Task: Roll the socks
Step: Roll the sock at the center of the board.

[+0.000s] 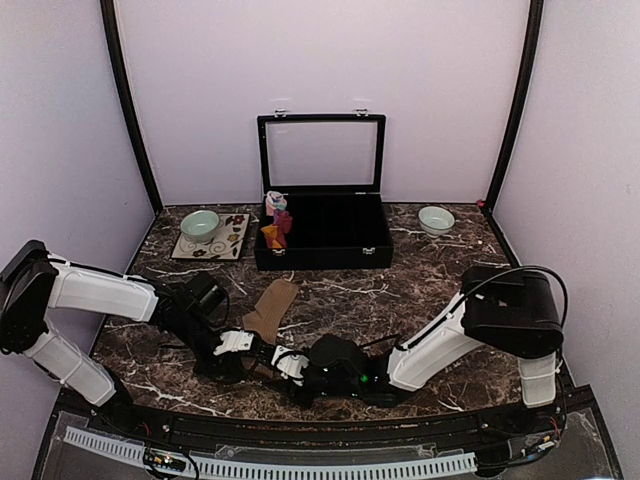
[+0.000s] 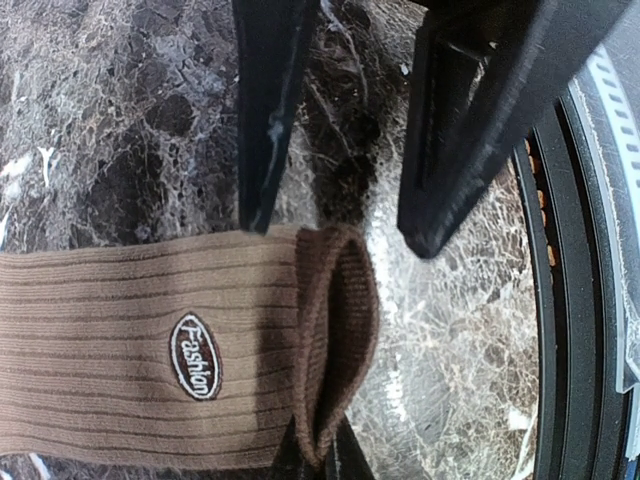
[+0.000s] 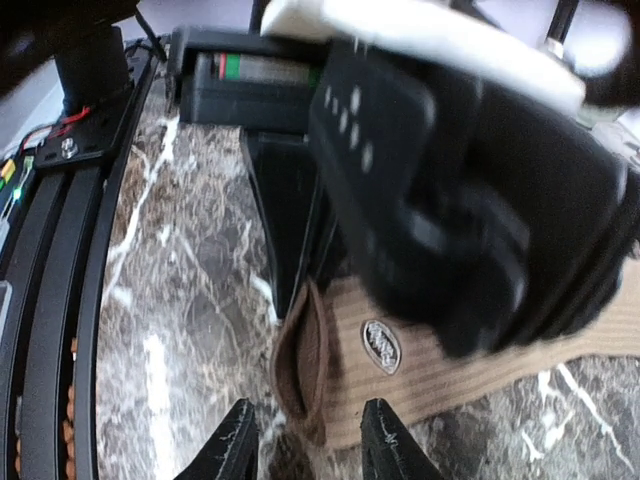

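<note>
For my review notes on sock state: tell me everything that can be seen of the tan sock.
The tan sock is ribbed knit, with a darker brown cuff and an oval "Fashion" label. It lies flat and unrolled on the marble table, cuff toward the arms. The shut left gripper pinches the cuff's edge; the open right gripper hovers by the cuff.

Two robot arms are showing, the left arm (image 1: 100,292) and the right arm (image 1: 440,345). Two bowls are sitting out, one pale green bowl (image 1: 200,225) and one whitish bowl (image 1: 435,219). One black glass-lidded case (image 1: 320,258), one floral mat (image 1: 232,240) and one tan-brown sock (image 1: 270,305) are lying in view. The colourful sock bundles (image 1: 277,222) in the case are blurring together, so they cannot be counted.
</note>
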Motion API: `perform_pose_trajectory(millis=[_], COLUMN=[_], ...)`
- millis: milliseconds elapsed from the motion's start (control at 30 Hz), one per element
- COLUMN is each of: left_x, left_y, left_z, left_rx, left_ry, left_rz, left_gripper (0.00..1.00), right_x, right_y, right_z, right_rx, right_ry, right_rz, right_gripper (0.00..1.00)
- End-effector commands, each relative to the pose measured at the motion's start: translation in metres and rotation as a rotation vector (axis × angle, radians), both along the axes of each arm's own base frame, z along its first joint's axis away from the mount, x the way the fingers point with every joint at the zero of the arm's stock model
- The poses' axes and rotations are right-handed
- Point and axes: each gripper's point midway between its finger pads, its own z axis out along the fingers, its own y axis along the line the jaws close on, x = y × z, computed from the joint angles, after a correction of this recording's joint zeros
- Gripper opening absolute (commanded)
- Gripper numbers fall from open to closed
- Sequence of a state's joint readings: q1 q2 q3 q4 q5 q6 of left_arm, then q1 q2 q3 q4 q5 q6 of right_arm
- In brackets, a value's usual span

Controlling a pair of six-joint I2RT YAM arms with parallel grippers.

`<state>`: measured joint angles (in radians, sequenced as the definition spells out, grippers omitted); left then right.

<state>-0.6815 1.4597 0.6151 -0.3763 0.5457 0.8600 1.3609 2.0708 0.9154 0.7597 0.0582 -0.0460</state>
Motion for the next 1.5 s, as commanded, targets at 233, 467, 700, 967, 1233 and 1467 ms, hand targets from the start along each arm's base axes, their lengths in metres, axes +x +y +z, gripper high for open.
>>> perform_pose_trajectory(millis=[233, 467, 700, 967, 1233, 1467], left_x=[-0.003, -0.004, -0.003, -0.003, 0.008, 0.022], left_y=[0.0, 0.001, 0.002, 0.003, 0.006, 0.026], left_z=[0.002, 0.001, 0.002, 0.001, 0.001, 0.01], left_rx=[-0.007, -0.003, -0.002, 0.001, 0.009, 0.02], left_ry=[0.048, 0.061, 0.053, 0.048, -0.007, -0.078], left_rz=[0.008, 0.007, 0.008, 0.012, 0.062, 0.147], left_gripper=[0.0, 0.0, 0.0, 0.03, 0.33, 0.75], right_x=[0.003, 0.005, 0.008, 0.008, 0.003, 0.001], right_y=[0.024, 0.025, 0.023, 0.019, 0.015, 0.006], right_z=[0.007, -0.006, -0.012, -0.009, -0.017, -0.027], right_rx=[0.079, 0.059, 0.051, 0.073, 0.054, 0.012], right_ry=[-0.032, -0.03, -0.024, 0.005, 0.065, 0.123], right_rz=[-0.011, -0.014, -0.033, -0.048, -0.047, -0.069], right_gripper=[0.34, 0.33, 0.25, 0.07, 0.0, 0.0])
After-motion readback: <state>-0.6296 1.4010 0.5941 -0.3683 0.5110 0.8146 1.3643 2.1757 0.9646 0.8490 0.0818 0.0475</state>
